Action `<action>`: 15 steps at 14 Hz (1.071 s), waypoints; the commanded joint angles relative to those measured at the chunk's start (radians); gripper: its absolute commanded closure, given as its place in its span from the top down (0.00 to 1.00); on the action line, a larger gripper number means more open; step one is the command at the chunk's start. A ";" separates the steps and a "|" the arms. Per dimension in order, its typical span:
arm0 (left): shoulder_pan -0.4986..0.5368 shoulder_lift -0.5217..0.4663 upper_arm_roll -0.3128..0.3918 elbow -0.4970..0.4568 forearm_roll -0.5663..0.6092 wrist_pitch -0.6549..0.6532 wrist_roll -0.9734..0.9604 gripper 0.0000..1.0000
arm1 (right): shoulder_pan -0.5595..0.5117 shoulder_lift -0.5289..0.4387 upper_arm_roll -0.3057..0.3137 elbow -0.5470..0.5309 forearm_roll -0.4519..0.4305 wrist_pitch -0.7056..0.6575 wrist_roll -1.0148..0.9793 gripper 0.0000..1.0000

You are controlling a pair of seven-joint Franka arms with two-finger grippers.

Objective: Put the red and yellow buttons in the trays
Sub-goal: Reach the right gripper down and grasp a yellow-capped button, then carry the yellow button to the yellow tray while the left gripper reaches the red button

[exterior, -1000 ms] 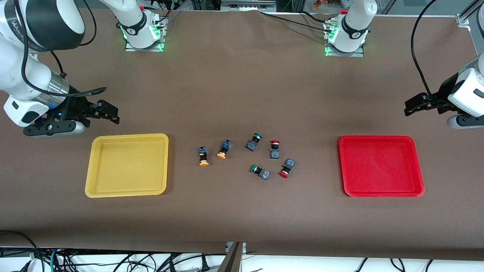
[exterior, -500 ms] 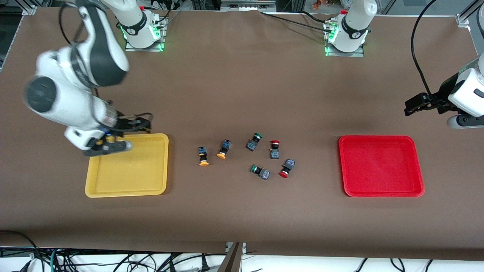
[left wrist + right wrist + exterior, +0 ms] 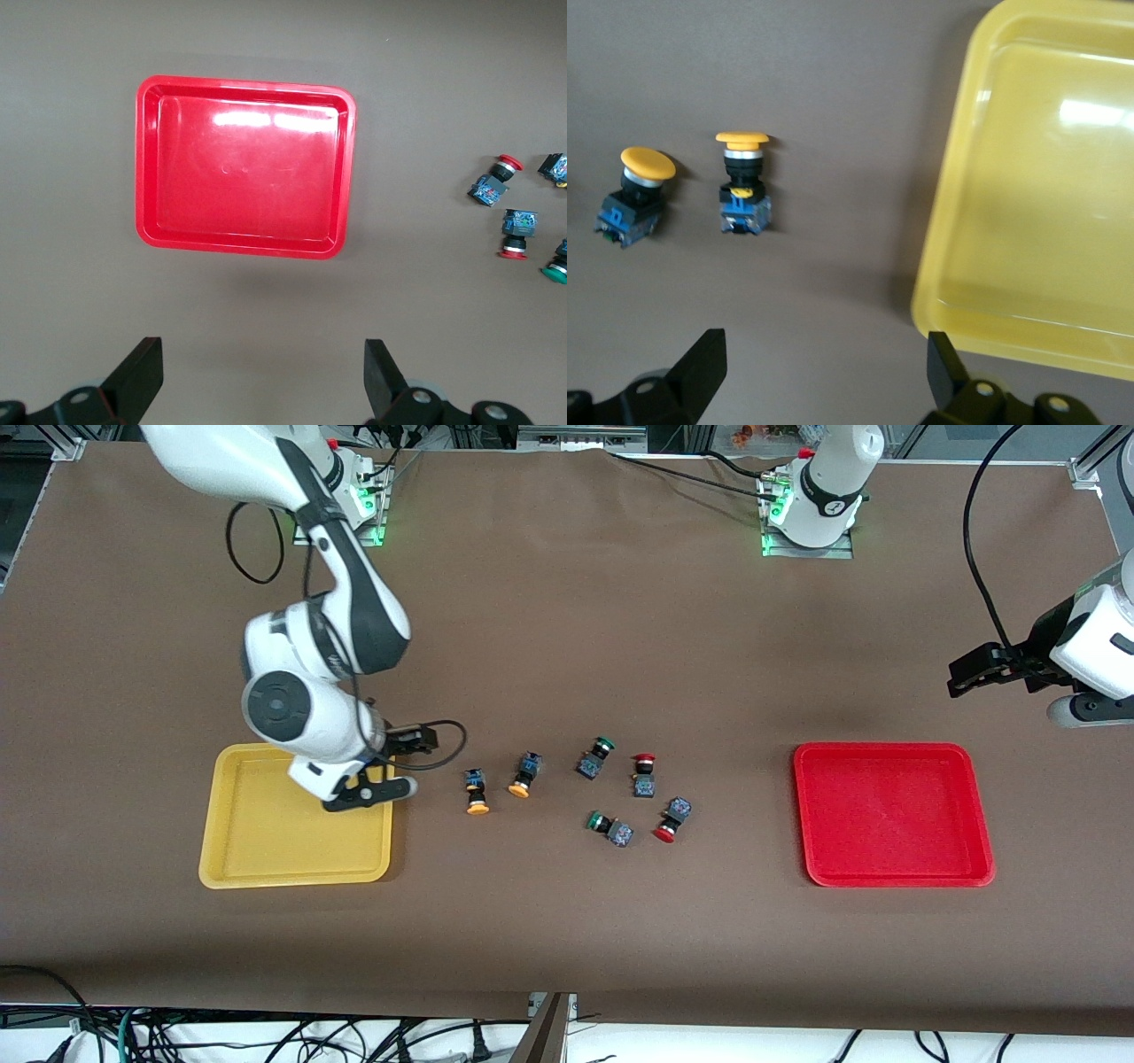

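Two yellow-capped buttons (image 3: 477,791) (image 3: 524,774) and two red-capped buttons (image 3: 644,774) (image 3: 672,819) lie on the table between the yellow tray (image 3: 209,824) and the red tray (image 3: 893,879). Both trays are empty. My right gripper (image 3: 423,740) is open and empty over the table between the yellow tray's corner and the yellow buttons. Its wrist view (image 3: 822,363) shows both yellow buttons (image 3: 742,184) (image 3: 636,195) and the tray (image 3: 957,212). My left gripper (image 3: 961,673) waits open and empty over bare table next to the red tray (image 3: 246,246), as its wrist view (image 3: 263,381) shows.
Two green-capped buttons (image 3: 595,757) (image 3: 609,828) lie among the red ones. The arm bases (image 3: 332,505) (image 3: 811,514) stand at the table's edge farthest from the camera. Cables hang below the table's front edge.
My right arm has swung from the table's end across the yellow tray toward the yellow buttons. The left arm, the buttons and the trays have not moved.
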 commanded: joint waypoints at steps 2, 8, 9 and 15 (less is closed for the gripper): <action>0.000 0.013 0.002 0.030 0.010 -0.011 0.018 1.00 | 0.049 0.130 -0.004 0.017 0.023 0.161 0.037 1.00; 0.000 0.013 0.002 0.030 0.010 -0.009 0.018 1.00 | 0.081 0.201 -0.002 0.020 0.092 0.269 0.045 0.99; -0.001 0.013 0.000 0.030 0.010 -0.009 0.018 1.00 | 0.083 0.212 -0.002 0.022 0.095 0.275 0.045 0.99; -0.029 0.021 -0.001 0.031 0.007 -0.009 0.018 1.00 | 0.083 0.232 -0.002 0.037 0.136 0.309 0.045 0.86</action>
